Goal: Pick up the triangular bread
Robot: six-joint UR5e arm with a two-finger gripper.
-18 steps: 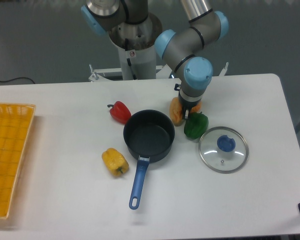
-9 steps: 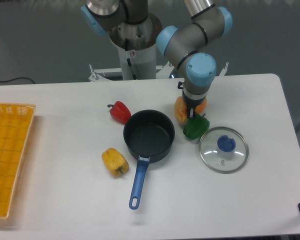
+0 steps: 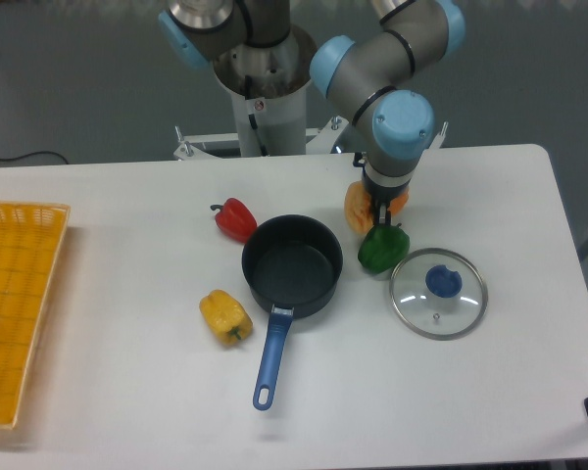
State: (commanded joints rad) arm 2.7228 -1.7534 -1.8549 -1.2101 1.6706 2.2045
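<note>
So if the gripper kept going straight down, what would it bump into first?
The bread: the gripper points down and already seems closed around it. Below that is the table. The green pepper sits close in front, though depth is hard to judge.

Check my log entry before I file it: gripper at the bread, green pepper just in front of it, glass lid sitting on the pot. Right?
One error: the lid is not on the pot. The camera view shows it lying on the table to the pot's right, and the pot is open. The gripper is at the bread, with the green pepper just in front.
</note>
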